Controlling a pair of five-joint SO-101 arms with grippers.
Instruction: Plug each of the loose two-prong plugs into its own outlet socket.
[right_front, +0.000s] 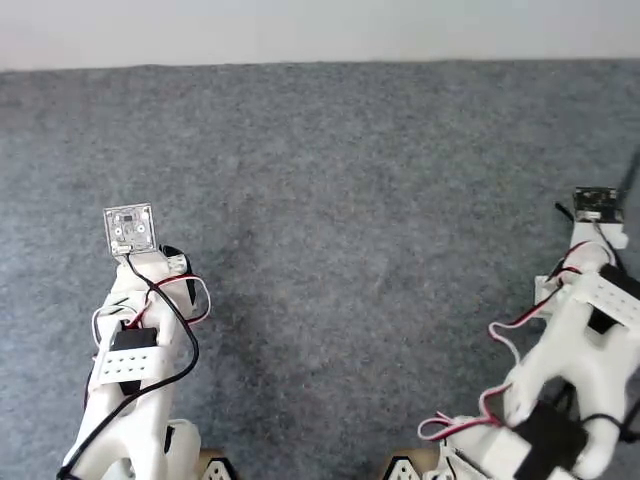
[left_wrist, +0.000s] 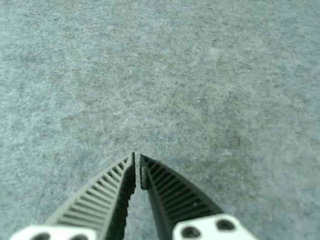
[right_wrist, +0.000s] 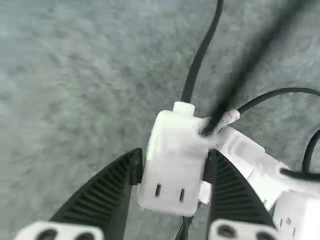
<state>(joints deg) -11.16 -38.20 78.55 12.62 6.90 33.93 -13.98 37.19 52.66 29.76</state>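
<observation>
The high camera is fixed above me and looks down on the grey mat (right_front: 340, 200). It sits far enough off to catch the left camera board (right_front: 130, 230) on top of my left wrist and the right camera board (right_front: 597, 204) on my right wrist. Each wrist camera sits just behind its hand, close to the mat, and looks out along the fingers. One looks past my left gripper (left_wrist: 137, 159) to the mat ahead, the other past my right gripper (right_wrist: 174, 155) onto the white socket block (right_wrist: 172, 140) between its fingers. All three views share the mat.
</observation>
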